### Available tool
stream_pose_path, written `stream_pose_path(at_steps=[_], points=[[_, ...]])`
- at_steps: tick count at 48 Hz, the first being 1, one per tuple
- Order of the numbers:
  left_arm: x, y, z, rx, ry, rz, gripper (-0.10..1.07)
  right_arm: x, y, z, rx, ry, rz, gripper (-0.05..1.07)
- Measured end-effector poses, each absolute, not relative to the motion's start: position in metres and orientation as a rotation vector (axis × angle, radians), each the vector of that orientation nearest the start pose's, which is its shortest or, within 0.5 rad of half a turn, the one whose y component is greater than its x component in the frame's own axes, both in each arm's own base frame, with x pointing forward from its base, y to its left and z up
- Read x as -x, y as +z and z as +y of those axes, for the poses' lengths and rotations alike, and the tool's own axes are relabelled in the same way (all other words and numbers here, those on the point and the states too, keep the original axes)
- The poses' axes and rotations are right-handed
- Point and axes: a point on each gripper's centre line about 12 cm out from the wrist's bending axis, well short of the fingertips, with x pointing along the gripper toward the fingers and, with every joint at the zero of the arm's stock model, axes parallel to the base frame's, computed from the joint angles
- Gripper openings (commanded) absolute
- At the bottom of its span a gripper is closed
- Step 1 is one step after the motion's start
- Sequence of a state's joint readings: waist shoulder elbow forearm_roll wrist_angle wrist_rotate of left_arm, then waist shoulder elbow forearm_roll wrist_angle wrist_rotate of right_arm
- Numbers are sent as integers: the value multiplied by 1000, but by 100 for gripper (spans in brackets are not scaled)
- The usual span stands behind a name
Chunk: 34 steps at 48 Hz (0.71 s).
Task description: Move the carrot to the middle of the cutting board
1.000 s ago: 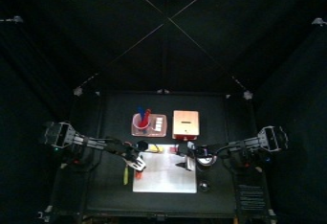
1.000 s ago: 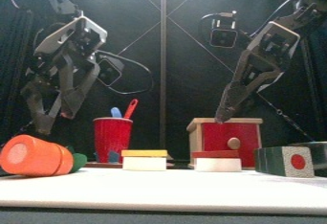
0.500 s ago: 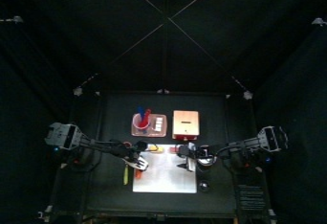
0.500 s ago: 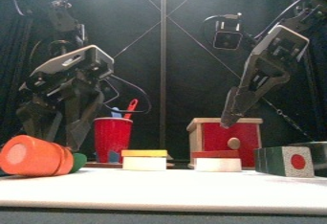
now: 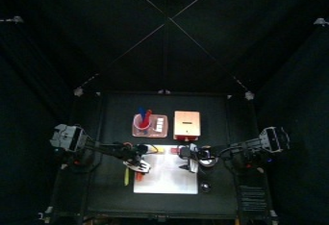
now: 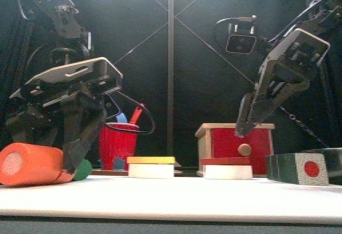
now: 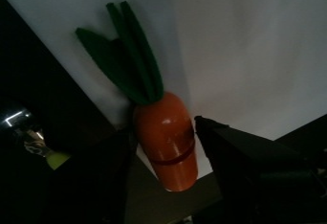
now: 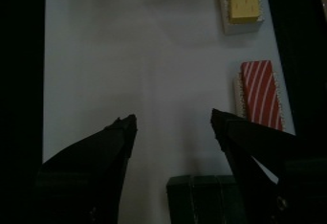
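Observation:
The carrot [image 7: 166, 144] is an orange toy with green leaves [image 7: 125, 56], lying at the left edge of the white cutting board [image 7: 250, 46]. In the front view the carrot [image 6: 32, 164] sits at the near left. My left gripper [image 7: 173, 170] is open and low over it, with one jaw on each side of the orange body. From above, the left gripper [image 5: 139, 160] is at the cutting board's [image 5: 170, 179] left edge. My right gripper [image 8: 173, 137] hangs open above the cutting board [image 8: 141, 65], holding nothing.
On the board lie a yellow block [image 8: 243, 3], a red striped block [image 8: 262, 94] and a dark green block [image 6: 301, 166]. A red cup [image 6: 118, 144] and a red wooden box [image 6: 237, 141] stand behind. A pinkish board [image 5: 149, 125] sits at the back.
My left gripper has come down from above until its jaws stand around the carrot. The right gripper has barely shifted.

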<state>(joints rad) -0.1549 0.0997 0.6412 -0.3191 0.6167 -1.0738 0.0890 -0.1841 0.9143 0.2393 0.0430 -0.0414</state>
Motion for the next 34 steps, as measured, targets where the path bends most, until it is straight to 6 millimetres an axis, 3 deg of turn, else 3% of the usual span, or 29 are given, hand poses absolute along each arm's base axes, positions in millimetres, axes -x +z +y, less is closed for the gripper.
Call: stream_pose_path(at_steps=[15,29,34], points=[[-331,104,-76,1149,685,1338,85,-307,147,29,-149,19,787,95],[-331,104,-77,1144,708,1353,59,-306,147,29,-147,21,789,94],[-335,107,-78,1145,698,1339,56,-306,147,29,-147,21,790,95]])
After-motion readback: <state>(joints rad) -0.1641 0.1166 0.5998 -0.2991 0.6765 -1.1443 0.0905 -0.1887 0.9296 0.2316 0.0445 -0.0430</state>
